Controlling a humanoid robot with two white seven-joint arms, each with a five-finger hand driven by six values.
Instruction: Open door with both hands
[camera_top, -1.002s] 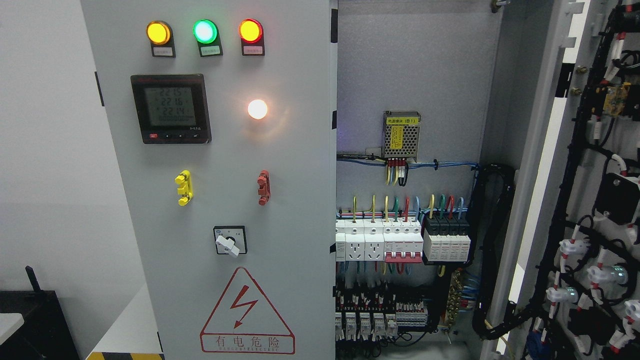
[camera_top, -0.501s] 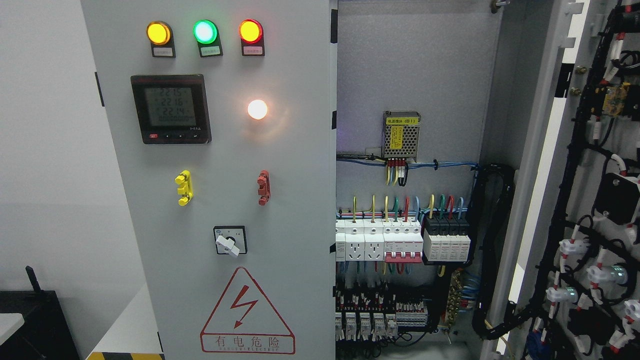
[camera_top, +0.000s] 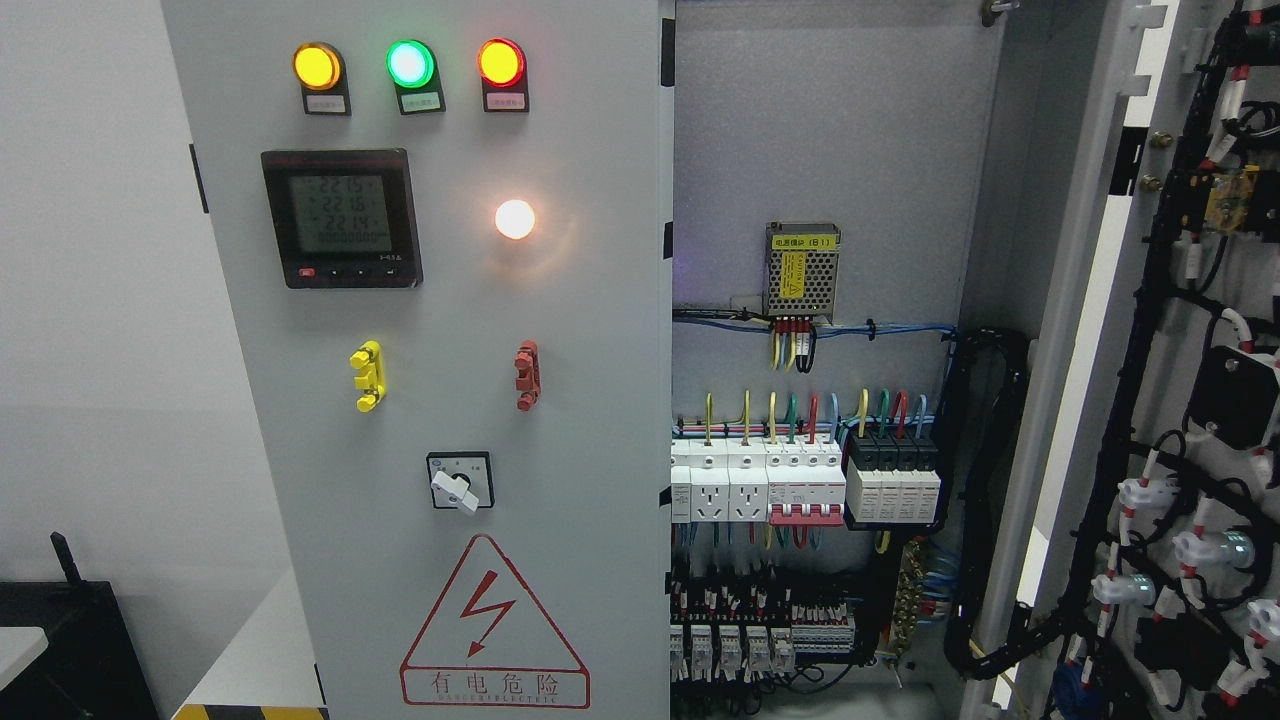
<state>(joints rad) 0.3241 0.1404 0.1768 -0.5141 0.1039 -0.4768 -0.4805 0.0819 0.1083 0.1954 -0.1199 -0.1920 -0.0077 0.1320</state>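
Seeing neither hand, so cannot tell finger state. Right door (camera_top: 1180, 400) standing wide open; I'm judging left door (camera_top: 560, 300) next, pulling free edge evenly.

Left door (camera_top: 440, 300) matt grey painted metal, glossy plastic lamps (camera_top: 409, 62), inner backplate (camera_top: 830, 130) matt, speckled finish

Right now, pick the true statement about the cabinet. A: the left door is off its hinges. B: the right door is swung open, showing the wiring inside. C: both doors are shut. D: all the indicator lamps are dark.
B: the right door stands swung out, and the breakers and wiring inside the cabinet show, while the left door is closed.
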